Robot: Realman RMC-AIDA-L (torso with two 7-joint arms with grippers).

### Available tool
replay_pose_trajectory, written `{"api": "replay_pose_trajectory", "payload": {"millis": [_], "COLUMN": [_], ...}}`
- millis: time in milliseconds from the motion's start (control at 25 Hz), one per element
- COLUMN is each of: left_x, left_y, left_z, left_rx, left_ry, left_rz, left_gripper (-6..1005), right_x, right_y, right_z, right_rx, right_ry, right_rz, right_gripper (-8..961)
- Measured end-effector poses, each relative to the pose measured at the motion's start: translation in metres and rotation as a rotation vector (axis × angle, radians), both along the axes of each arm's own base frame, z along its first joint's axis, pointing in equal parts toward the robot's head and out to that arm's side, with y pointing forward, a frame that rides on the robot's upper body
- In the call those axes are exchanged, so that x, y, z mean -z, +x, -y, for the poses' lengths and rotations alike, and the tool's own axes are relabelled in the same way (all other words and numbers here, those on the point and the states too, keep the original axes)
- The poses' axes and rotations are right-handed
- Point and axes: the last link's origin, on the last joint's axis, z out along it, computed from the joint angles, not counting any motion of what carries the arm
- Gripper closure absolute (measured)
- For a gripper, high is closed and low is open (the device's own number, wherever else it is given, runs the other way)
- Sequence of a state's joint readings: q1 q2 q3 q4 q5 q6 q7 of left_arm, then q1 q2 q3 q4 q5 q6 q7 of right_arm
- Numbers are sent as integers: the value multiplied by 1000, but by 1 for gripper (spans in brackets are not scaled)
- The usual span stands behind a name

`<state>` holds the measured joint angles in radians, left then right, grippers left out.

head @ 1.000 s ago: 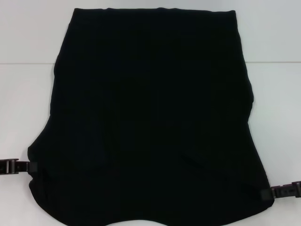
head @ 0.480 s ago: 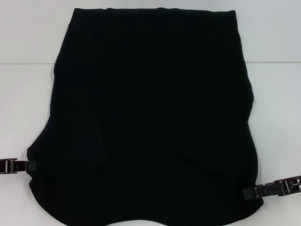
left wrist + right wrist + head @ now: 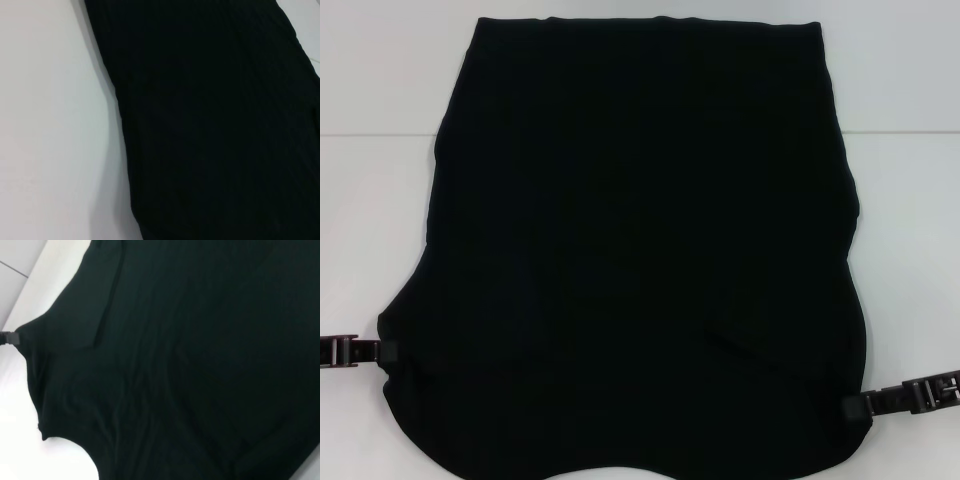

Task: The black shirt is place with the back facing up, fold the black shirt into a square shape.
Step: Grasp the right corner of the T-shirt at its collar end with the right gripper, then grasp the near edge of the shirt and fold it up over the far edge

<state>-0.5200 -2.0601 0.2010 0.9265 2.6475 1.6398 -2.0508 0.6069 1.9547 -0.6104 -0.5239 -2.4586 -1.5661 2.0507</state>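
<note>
Since the black shirt [image 3: 640, 250] is soft and floppy, grab its near sleeve corners. Left gripper [image 3: 388, 352] and right gripper [image 3: 850, 407] touch those edges; left fingers are closed, can't tell if right ones are.

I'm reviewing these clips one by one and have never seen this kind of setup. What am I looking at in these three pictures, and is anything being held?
This is a two-armed robot. The wide picture comes from a camera on its head, looking down at a white table. The other two come from cameras on each wrist, looking closely at the cloth.

Spread on the table is the black shirt, which fills most of every picture. The left gripper meets the shirt's near left edge; the right gripper meets its near right edge. Each seems to be at a corner, ready for a fold, and the left fingers are clamping the cloth, but whether the right ones are cannot be told.
</note>
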Motion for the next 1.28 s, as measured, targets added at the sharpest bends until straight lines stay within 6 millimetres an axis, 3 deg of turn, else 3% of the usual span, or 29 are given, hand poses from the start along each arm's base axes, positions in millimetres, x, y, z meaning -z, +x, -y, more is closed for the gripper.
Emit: {"api": "replay_pose_trajectory", "payload": {"millis": [640, 840, 1080, 1280], "left_x": [1, -5, -19, -18], "left_y": [1, 3, -6, -10], "left_z": [1, 16, 51, 78], "left_rx": [-1, -23, -64, -72], "left_ry": [-6, 7, 44, 39], "left_rz": [12, 112, 220, 275], "left_gripper": [985, 984, 984, 984], "right_x": [0, -10, -25, -31], "right_y": [7, 19, 37, 49], "right_z": [3, 15, 39, 63], "right_rx": [10, 12, 3, -12], "right_ry": [11, 46, 104, 125], "right_rz": [19, -15, -69, -106], "right_gripper": [902, 902, 902, 901]}}
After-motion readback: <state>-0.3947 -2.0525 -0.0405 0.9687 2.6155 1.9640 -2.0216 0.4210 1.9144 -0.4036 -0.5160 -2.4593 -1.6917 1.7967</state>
